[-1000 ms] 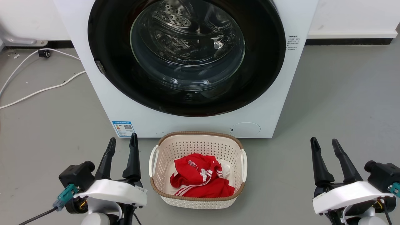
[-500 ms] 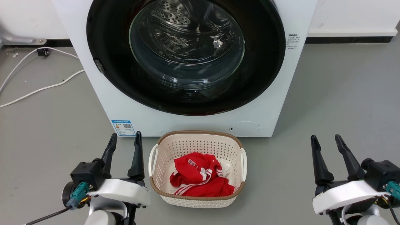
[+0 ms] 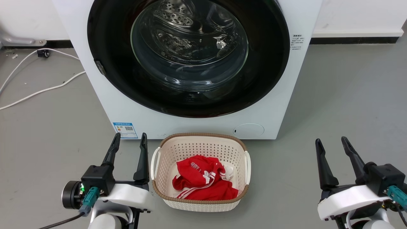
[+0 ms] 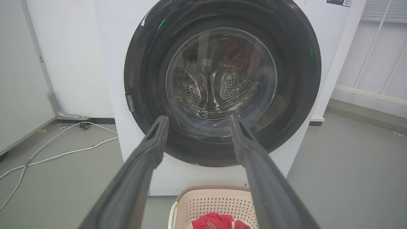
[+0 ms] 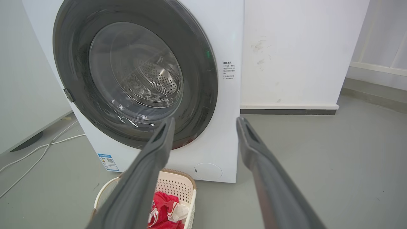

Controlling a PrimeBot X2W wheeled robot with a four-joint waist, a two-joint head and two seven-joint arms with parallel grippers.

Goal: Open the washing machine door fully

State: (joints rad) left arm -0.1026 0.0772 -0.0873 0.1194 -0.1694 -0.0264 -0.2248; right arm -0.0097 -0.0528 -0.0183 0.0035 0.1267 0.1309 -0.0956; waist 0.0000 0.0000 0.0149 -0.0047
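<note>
The white washing machine (image 3: 279,105) stands straight ahead, and its round glossy black door (image 3: 264,73) lies flush against the front, closed, with the clear glass bowl (image 3: 189,44) at its centre. A small grey latch tab (image 3: 99,67) sits on the door's left rim. My left gripper (image 3: 131,140) is open low at the left, well short of the machine. At the lower right my right gripper (image 3: 331,143) is open too, empty. In the left wrist view the door (image 4: 295,79) faces the open left gripper (image 4: 197,122). The right wrist view shows the door (image 5: 203,79) beyond the open right gripper (image 5: 205,124).
A cream perforated basket (image 3: 200,202) with red clothing (image 3: 203,186) sits on the grey floor right before the machine, between my grippers. White cables (image 3: 41,90) trail over the floor at the left. A white wall (image 3: 359,16) with a dark skirting runs behind.
My left wrist has rolled and its fingers now stand more upright and a little further right. The right gripper has shifted only slightly. The door has stayed closed.
</note>
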